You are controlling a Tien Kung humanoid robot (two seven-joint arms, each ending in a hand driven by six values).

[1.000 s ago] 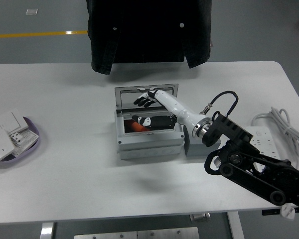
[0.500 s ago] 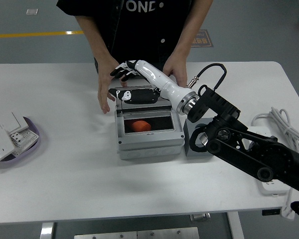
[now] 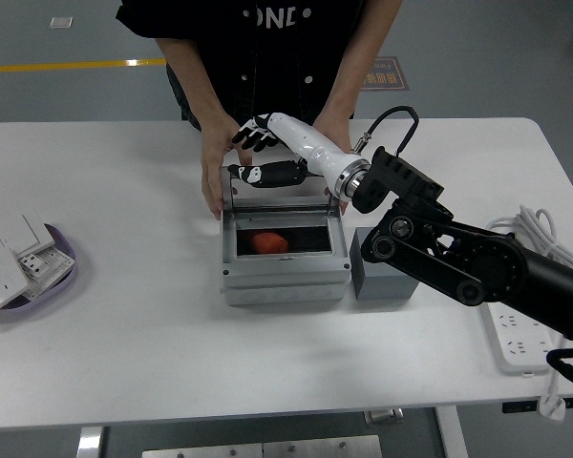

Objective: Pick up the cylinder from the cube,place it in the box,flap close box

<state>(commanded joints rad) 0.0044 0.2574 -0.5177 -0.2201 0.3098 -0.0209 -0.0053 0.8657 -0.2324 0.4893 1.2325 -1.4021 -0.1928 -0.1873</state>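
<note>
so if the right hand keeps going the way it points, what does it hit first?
Probably the person's hand just beyond the raised box lid; the right hand points far-left toward it. Depth unclear.

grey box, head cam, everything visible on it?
The grey box looks like a plastic enclosure standing mid-table, its hinged lid raised at the far side. An orange cylinder lies inside. The right hand reaches over the lid's top edge; a person's hands brace the far corners. A dark cube stands against its right wall.

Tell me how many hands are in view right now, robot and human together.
3. The robot's right hand is above the box lid; the person's hands brace the box's far corners. The robot's left hand is out of view.
</note>
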